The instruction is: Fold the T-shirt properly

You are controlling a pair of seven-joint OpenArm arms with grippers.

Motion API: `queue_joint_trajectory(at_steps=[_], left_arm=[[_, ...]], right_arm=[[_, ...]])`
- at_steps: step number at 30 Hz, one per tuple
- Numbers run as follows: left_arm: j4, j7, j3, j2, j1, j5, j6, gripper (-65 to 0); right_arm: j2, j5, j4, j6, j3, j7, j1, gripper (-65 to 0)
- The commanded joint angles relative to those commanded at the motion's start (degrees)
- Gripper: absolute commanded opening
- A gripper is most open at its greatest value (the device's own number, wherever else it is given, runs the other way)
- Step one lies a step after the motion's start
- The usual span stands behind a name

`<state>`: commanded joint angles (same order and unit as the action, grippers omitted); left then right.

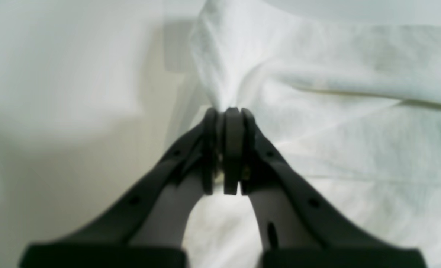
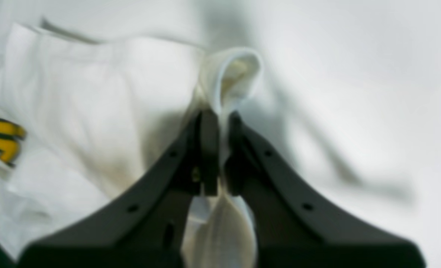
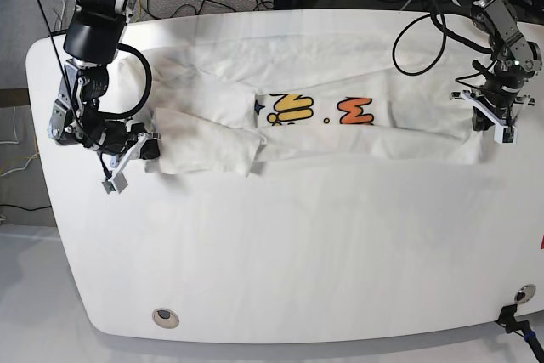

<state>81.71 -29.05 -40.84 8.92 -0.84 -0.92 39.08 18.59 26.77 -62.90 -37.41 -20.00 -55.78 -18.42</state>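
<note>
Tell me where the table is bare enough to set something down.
Broad white table below the T-shirt, down to the near edge, is bare. A thin strip lies behind it. Crowded: shirt ends, pinched by left gripper and right gripper.

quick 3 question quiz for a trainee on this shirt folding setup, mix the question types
1. True or false: the white cotton T-shirt lies stretched across the white table between the two arms.
2. What does the black left gripper hold? A) nothing B) shirt fabric C) a cable
3. Fill in: the black right gripper is shut on a ____ of white cloth.

Key: 1 true. 2 B, its jaws are pinched on the cloth. 3 fold, a rolled edge that loops above the fingertips.
</note>
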Motion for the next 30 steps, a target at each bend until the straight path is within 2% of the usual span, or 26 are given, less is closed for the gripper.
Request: queue_joint_trajectory(at_steps=[5, 22, 28, 30], left_arm=[[-0.8, 0.1, 1.1, 0.2, 0.9, 0.0, 0.0, -65.0], [-2.7, 0.3, 1.0, 3.3, 0.8, 0.0, 0.0, -65.0], [-2.7, 0.2, 1.4, 3.3, 0.8, 0.0, 0.4, -65.0], [-2.7, 0.2, 1.4, 3.3, 0.9, 0.0, 0.3, -51.3]], right_arm=[[-0.8, -2.8, 0.0, 0.00, 0.0, 2.2, 0.1, -65.0], [-0.8, -2.9, 0.0, 0.00, 0.0, 2.2, 0.3, -65.0], [-0.8, -2.5, -0.3, 0.00, 0.0, 2.0, 0.1, -65.0], [-0.8, -2.5, -0.4, 0.00, 0.0, 2.0, 0.0, -55.3]])
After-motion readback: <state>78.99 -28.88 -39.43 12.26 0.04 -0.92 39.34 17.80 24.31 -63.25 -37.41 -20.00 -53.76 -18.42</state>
